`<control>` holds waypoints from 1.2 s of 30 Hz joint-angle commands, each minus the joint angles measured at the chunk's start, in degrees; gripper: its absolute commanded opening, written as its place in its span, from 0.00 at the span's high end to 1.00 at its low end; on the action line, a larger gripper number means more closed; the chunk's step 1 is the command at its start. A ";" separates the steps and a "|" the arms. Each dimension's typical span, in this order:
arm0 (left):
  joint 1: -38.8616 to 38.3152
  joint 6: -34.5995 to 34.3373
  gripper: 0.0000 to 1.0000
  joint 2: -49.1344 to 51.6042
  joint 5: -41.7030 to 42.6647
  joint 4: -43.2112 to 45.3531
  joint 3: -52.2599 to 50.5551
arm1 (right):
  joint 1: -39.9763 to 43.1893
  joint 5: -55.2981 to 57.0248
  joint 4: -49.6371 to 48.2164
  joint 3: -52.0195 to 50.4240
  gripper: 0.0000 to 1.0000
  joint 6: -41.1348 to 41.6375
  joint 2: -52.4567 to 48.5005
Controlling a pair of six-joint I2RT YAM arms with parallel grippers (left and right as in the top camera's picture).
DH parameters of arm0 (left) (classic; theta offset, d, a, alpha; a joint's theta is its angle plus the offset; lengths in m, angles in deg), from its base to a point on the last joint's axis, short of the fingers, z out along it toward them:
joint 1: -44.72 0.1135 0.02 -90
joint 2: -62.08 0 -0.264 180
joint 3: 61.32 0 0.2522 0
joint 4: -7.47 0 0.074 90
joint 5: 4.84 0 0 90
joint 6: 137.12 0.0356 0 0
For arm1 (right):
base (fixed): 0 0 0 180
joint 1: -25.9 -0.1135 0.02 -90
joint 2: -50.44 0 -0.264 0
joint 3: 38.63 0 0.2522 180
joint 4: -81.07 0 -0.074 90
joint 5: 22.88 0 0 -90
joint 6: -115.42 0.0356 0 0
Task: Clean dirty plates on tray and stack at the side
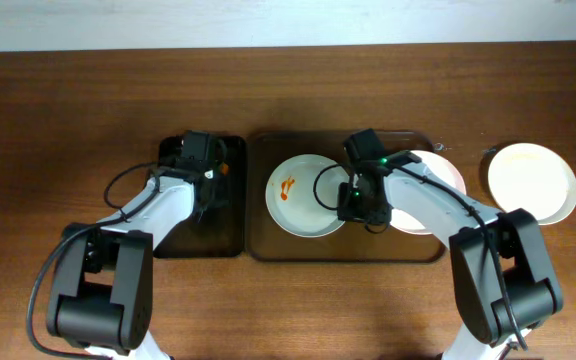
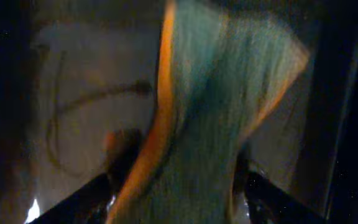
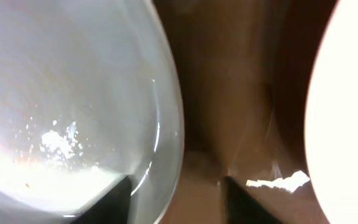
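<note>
The left fingers (image 2: 269,198) were open over a green-and-orange cloth (image 2: 210,106), while the right fingers (image 3: 107,202) stood open at the rim of a white plate (image 3: 61,93).

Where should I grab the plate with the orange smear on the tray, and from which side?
Pinch the stained plate at its right rim, coming down from the right, one finger inside the lip and one outside. It lies flat on the tray, so only its raised edge can be pinched.
</note>
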 commanded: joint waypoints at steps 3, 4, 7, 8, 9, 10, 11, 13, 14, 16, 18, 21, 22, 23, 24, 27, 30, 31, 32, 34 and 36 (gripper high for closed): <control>0.39 0.00 0.20 -0.85 -2.45 7.85 -0.74 | 0.31 2.27 -0.39 1.01 0.40 0.09 -0.33; 0.39 0.00 0.20 -0.76 -2.45 7.93 -0.74 | 0.31 2.73 -0.44 0.96 0.40 0.09 -0.33; -0.09 -0.02 0.28 2.12 -2.40 7.28 -0.79 | 0.24 2.93 -1.97 0.85 0.41 0.13 -0.46; 0.00 0.00 0.42 2.91 -2.40 7.76 -0.79 | 0.24 2.95 -1.95 0.85 0.45 0.13 -0.46; 0.15 -0.02 0.62 3.28 -2.40 7.89 -0.79 | 0.24 3.28 -1.95 0.85 0.46 0.33 -0.46; 0.13 0.00 0.65 3.26 -2.38 7.82 -0.79 | 0.24 4.42 -2.14 0.81 0.48 1.09 -0.72; 0.07 -0.02 0.75 3.26 -2.34 7.41 -0.79 | 0.24 5.81 -2.25 0.81 0.50 3.21 -1.46; -0.02 -0.02 0.80 3.19 -1.03 3.74 -0.79 | 0.17 5.44 -2.38 0.81 0.53 3.34 -2.64; -0.02 -0.02 0.77 3.19 1.40 0.02 -0.79 | -0.04 5.53 -2.36 0.81 0.63 3.30 -2.78; -0.02 0.00 0.41 3.19 2.80 -6.62 -0.79 | -0.13 5.68 -2.36 0.92 0.70 3.30 -2.78; 0.02 1.05 0.36 2.67 1.25 -7.72 -0.42 | -0.07 5.70 -2.29 1.40 0.70 2.84 -2.78; 0.02 1.14 0.42 0.92 0.59 -7.21 2.25 | -0.07 5.03 -1.99 1.42 0.70 2.67 -2.78; 0.04 1.11 0.46 0.66 0.13 -6.69 3.10 | -0.07 3.91 -1.68 1.42 0.70 2.69 -2.78; 0.02 1.11 0.49 0.55 -1.49 -5.18 3.19 | -0.07 3.96 -1.66 1.42 0.76 2.67 -2.78; 0.02 1.09 0.52 0.57 -3.45 -4.13 3.19 | -0.07 3.98 -1.68 1.42 0.80 2.67 -2.78; 0.02 1.11 0.36 0.63 -6.08 2.10 3.13 | -0.07 3.98 -1.42 1.42 0.86 2.64 -2.78; 0.02 1.11 0.39 0.81 -6.05 4.20 3.02 | -0.07 3.98 -1.51 1.42 0.79 2.67 -2.78; 0.02 1.11 0.41 1.25 -6.05 4.15 3.02 | -0.07 4.00 -1.60 1.40 0.79 2.67 -2.78; 0.02 1.11 0.41 1.90 -6.03 4.20 3.02 | -0.07 4.00 -1.66 1.42 0.80 2.64 -2.78; 0.02 1.11 0.38 3.89 -6.05 4.17 3.02 | -0.07 4.00 -1.62 1.40 0.79 2.64 -2.78; 0.02 1.11 0.42 4.96 -6.05 4.17 3.02 | -0.07 3.98 -2.64 1.42 0.71 2.12 -2.78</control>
